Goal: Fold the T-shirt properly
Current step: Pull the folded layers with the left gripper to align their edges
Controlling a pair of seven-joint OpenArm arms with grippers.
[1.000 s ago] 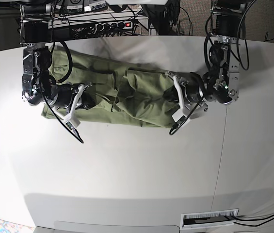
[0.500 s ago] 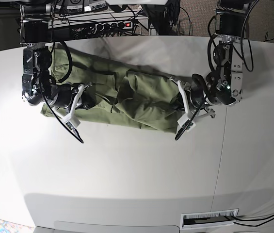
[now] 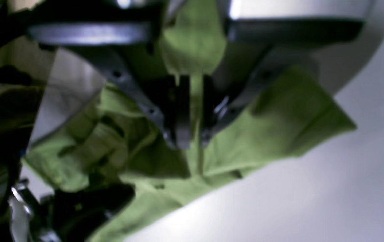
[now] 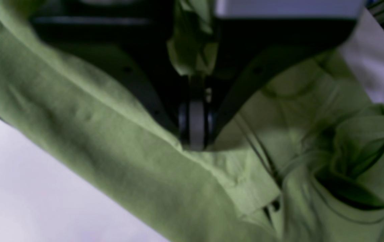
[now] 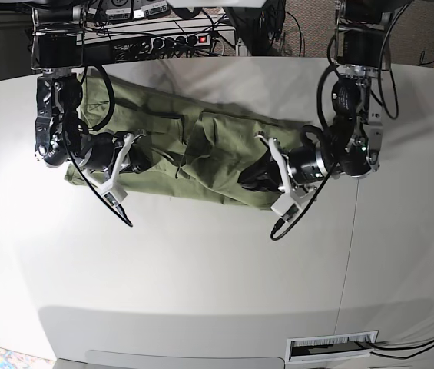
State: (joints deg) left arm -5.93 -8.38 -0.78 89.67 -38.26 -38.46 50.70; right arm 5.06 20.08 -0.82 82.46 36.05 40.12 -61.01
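The green T-shirt (image 5: 193, 138) lies crumpled in a long band across the back of the white table (image 5: 201, 269). My left gripper (image 5: 253, 175) is over its right end, raised and pointing left. In the left wrist view this gripper (image 3: 192, 134) stands nearly shut, with a strip of the T-shirt (image 3: 279, 127) between its fingers. My right gripper (image 5: 134, 163) hovers over the shirt's left end. The right wrist view shows that gripper (image 4: 193, 134) shut, with nothing between its jaws and the T-shirt showing behind them.
A power strip (image 5: 178, 38) and cables run behind the table's back edge. A seam (image 5: 351, 254) crosses the table on the right. A slotted vent (image 5: 332, 346) sits near the front edge.
My left gripper has swung left over the shirt, but the shirt's right end has not drawn in with it. The right arm has not moved.
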